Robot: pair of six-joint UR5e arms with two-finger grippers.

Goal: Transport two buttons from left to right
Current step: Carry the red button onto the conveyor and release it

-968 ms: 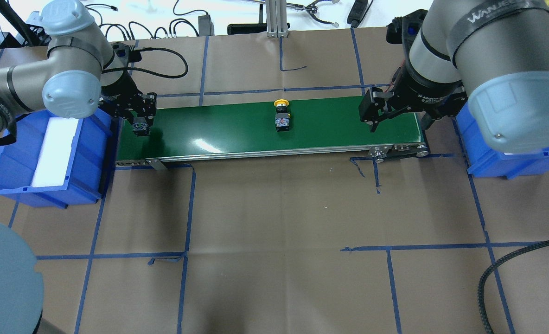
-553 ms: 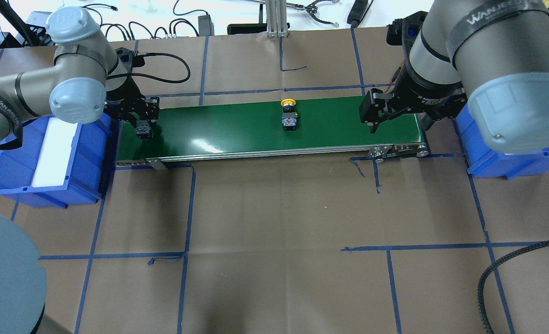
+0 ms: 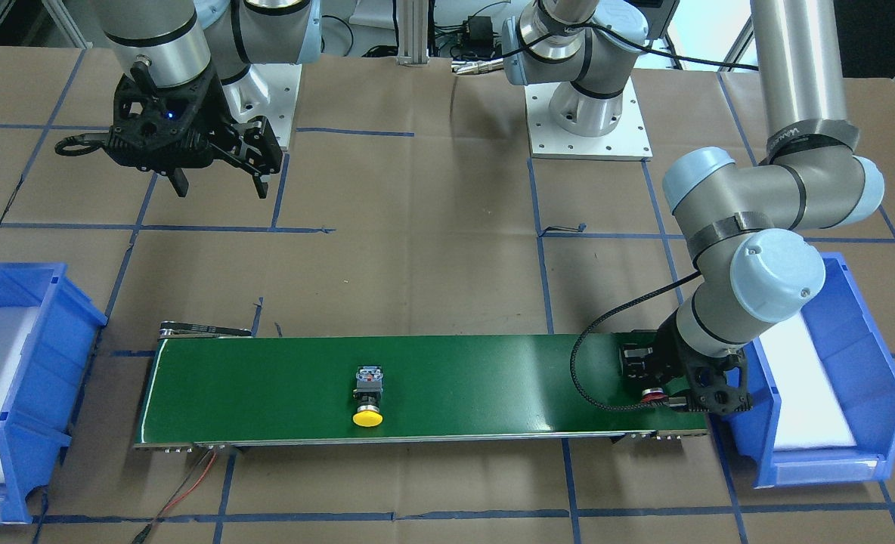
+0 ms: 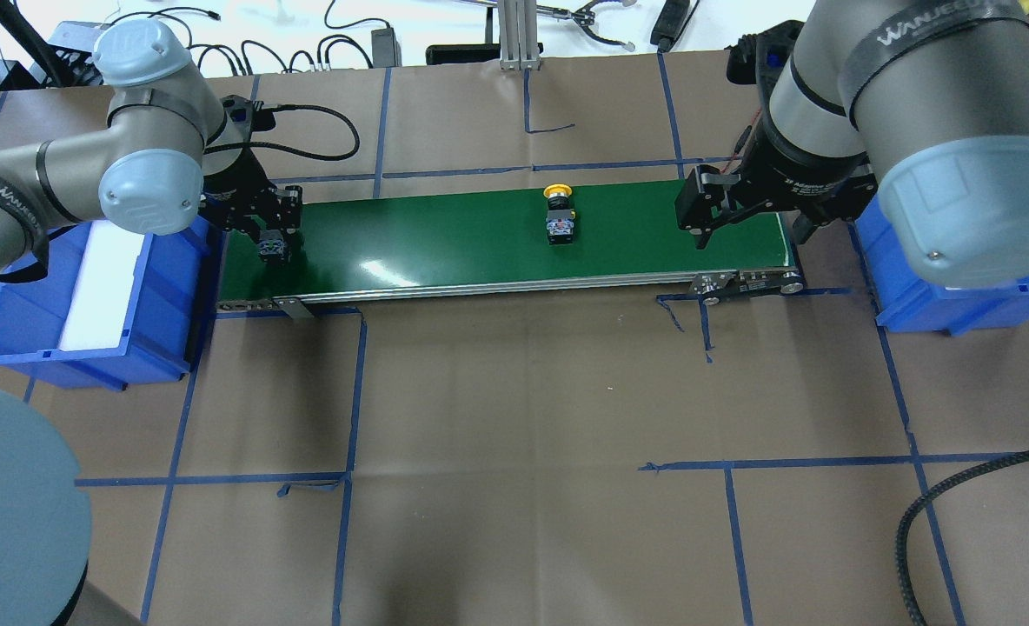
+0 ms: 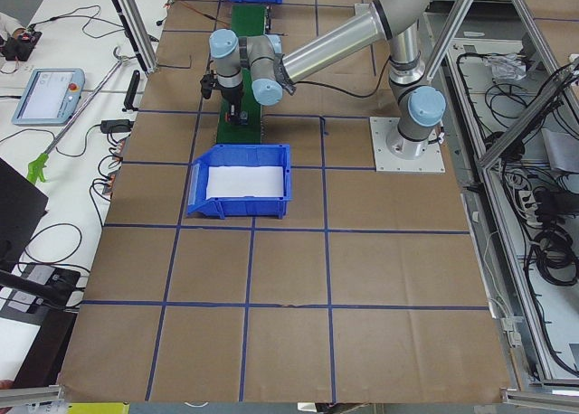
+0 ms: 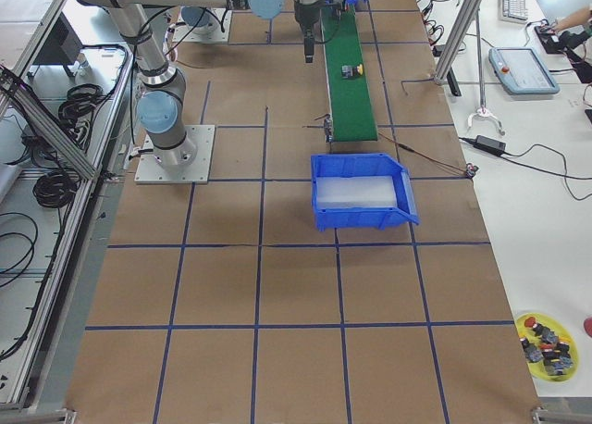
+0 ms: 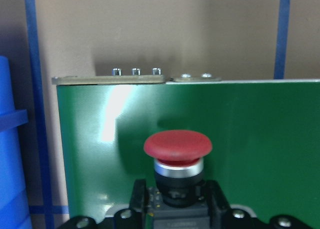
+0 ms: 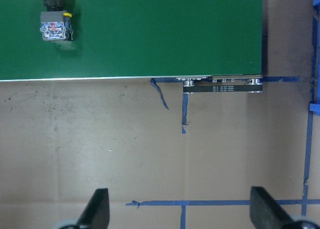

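Note:
The yellow button (image 4: 558,213) lies on its side near the middle of the green conveyor belt (image 4: 445,248). It also shows in the front view (image 3: 368,397) and at the top left of the right wrist view (image 8: 55,24). My left gripper (image 4: 271,242) is shut on the red button (image 7: 177,146) and holds it just over the belt's left end (image 3: 655,391). My right gripper (image 4: 747,228) is open and empty, hovering at the belt's right end; its fingers (image 8: 97,209) frame bare brown paper.
A blue bin (image 4: 10,343) with a white liner stands off the belt's left end. Another blue bin (image 4: 914,309) stands off the right end, partly under my right arm. Blue tape lines cross the brown paper. A black cable (image 4: 914,513) lies at the front right.
The yellow button has ridden to the right along the belt. My left gripper has moved slightly down over the belt's left end with the red button. The right gripper has stayed put.

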